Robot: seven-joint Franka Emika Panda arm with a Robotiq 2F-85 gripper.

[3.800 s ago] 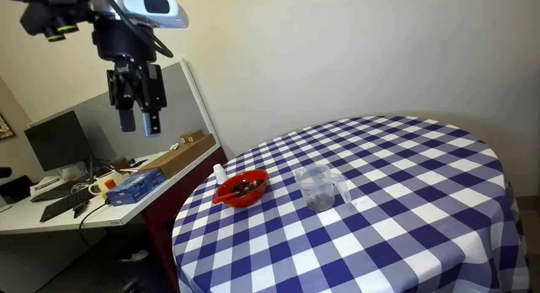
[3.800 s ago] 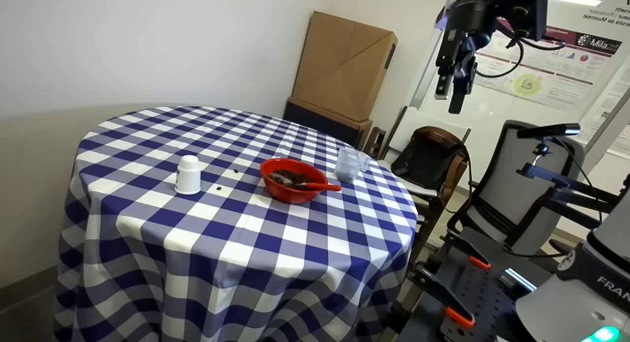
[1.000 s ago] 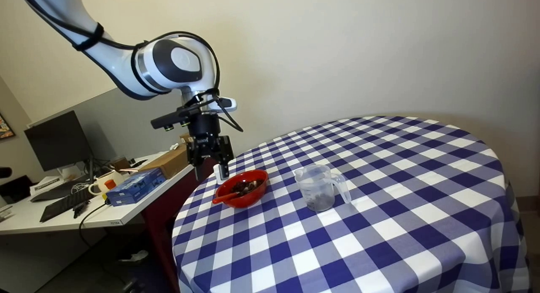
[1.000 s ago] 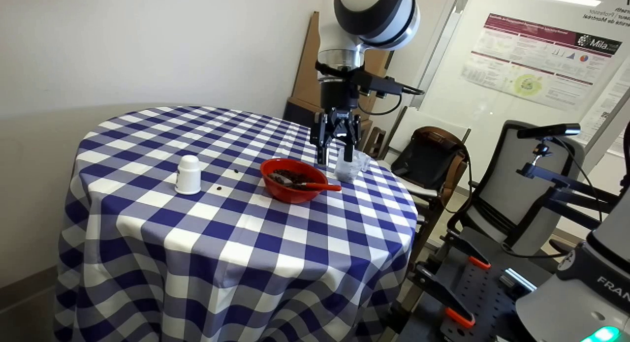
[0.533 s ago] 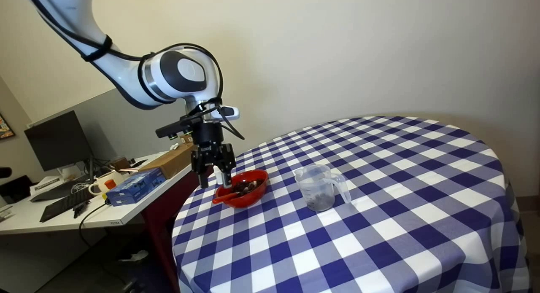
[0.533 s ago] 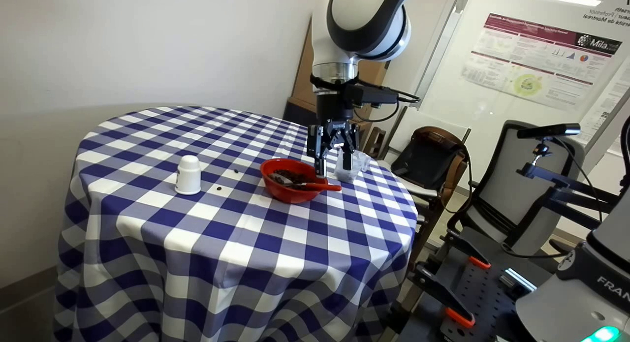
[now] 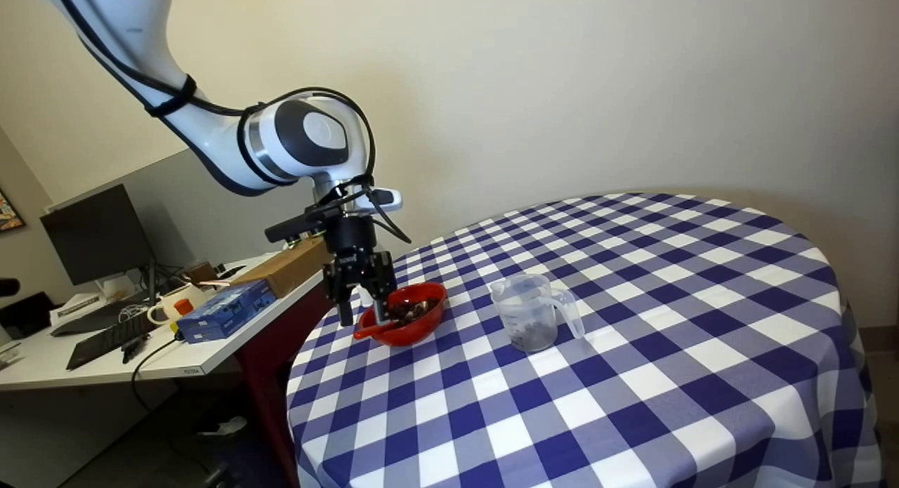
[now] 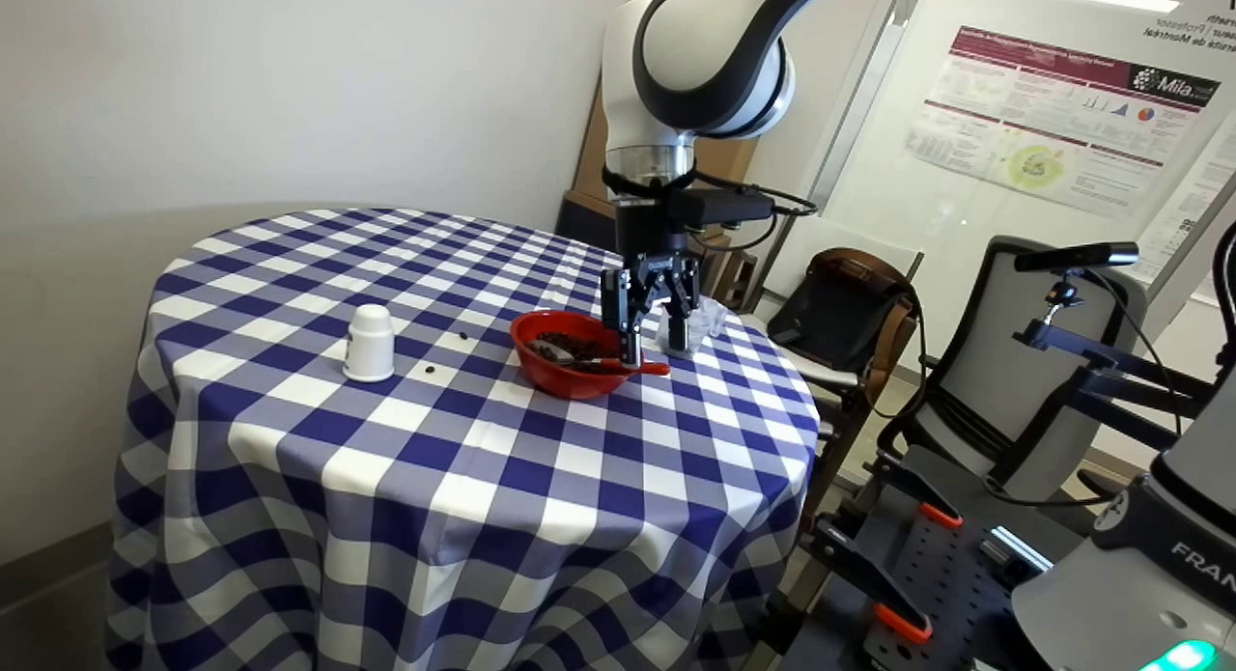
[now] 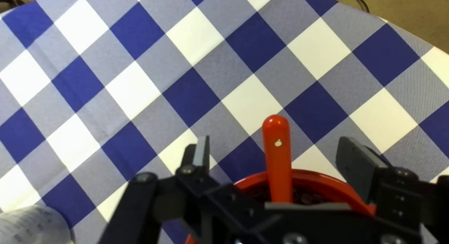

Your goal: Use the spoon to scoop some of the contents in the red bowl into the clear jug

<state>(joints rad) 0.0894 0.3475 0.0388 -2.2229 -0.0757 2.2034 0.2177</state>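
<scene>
The red bowl (image 7: 414, 331) stands on the checked cloth and holds dark brown contents (image 8: 576, 347). The spoon's red handle (image 9: 280, 159) leans over the bowl's rim (image 9: 324, 176) and points outward. Its head lies in the contents in an exterior view (image 8: 550, 352). My gripper (image 9: 275, 145) is open, with one finger on each side of the handle and gaps on both sides. In both exterior views its fingertips (image 7: 363, 324) are at about handle height by the bowl's rim. The clear jug (image 7: 523, 309) stands apart from the bowl, with something greyish low inside; its edge shows in the wrist view (image 9: 33, 224).
A white, bottle-shaped thing (image 8: 370, 343) stands near the bowl, partly hidden by the gripper in an exterior view (image 7: 364, 297). Small dark bits (image 8: 430, 370) lie on the cloth. A desk with a blue box (image 7: 228, 311) stands beside the round table.
My gripper has come from high up and away down to the bowl, and over the last second has lowered around the spoon handle. Bowl, spoon and jug have not moved.
</scene>
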